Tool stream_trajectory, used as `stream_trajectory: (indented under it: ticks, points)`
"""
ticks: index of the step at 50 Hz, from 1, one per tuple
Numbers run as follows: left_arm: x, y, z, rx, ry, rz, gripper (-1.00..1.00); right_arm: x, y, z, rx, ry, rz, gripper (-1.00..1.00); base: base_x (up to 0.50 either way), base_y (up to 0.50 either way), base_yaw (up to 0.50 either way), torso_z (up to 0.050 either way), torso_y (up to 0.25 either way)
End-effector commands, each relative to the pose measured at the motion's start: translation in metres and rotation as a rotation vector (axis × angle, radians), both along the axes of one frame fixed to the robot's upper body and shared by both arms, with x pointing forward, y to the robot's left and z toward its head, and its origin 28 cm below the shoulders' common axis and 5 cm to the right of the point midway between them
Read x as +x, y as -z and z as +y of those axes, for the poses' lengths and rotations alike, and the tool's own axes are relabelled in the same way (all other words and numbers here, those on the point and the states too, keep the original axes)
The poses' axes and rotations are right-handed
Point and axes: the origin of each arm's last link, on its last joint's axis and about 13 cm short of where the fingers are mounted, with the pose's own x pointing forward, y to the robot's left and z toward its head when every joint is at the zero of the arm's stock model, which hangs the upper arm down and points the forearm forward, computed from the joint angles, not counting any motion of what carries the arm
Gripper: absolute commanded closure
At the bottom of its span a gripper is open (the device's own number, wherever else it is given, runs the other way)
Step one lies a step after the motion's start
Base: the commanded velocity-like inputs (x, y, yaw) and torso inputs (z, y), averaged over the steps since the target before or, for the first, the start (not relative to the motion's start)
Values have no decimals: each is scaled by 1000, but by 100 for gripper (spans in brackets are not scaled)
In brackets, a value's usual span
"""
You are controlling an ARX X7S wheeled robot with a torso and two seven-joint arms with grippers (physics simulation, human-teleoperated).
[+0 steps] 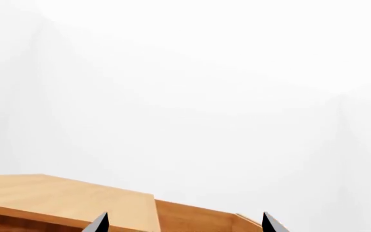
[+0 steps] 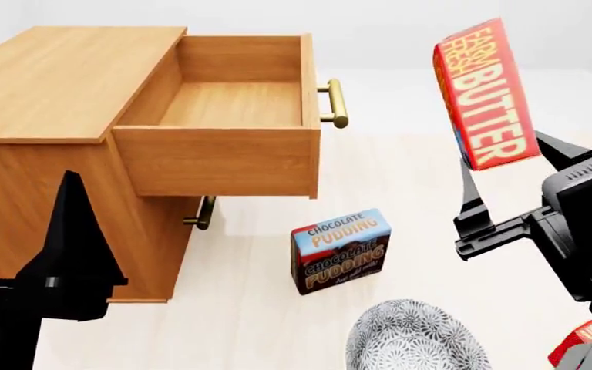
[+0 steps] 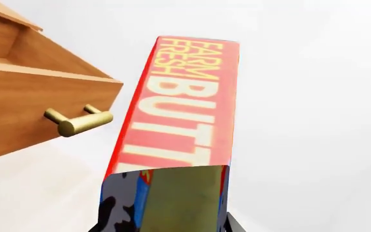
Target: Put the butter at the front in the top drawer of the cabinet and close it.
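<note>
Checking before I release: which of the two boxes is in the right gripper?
The red butter box, lifted in the right gripper beside the open top drawer. The chocolate pudding box stands untouched below.

Black angular arms, pointed fingers (image 1: 100, 222)

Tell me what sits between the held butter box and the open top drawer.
Nothing. In the head view, only bare pale floor shows between the butter box in the right gripper and the top drawer, whose brass handle faces that gap.
</note>
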Motion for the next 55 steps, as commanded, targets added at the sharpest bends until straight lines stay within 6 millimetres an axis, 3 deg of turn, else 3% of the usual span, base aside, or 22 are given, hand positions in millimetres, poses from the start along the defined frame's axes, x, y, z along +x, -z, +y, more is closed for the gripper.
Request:
stream_trajectory:
  ticks: [1,16,39,47,55]
  points:
    - [-1,-1,-2,9,8,11,-100,-8,1,0,-54,15,-107,100,0,0,0,0,0]
    - [-2,0,-4,13,33,25,-100,-7,20,11,-182,13,-269,100,0,0,0,1,1]
    - [-3,1,-5,9,43,33,-100,-10,29,19,-443,205,-600,100,0,0,0,0,1]
    - [-4,1,-5,17,47,34,-100,-11,27,17,-561,241,-649,100,0,0,0,0,1]
    - [-5,2,-4,15,47,34,-100,-1,12,17,-695,165,-612,100,0,0,0,0,1]
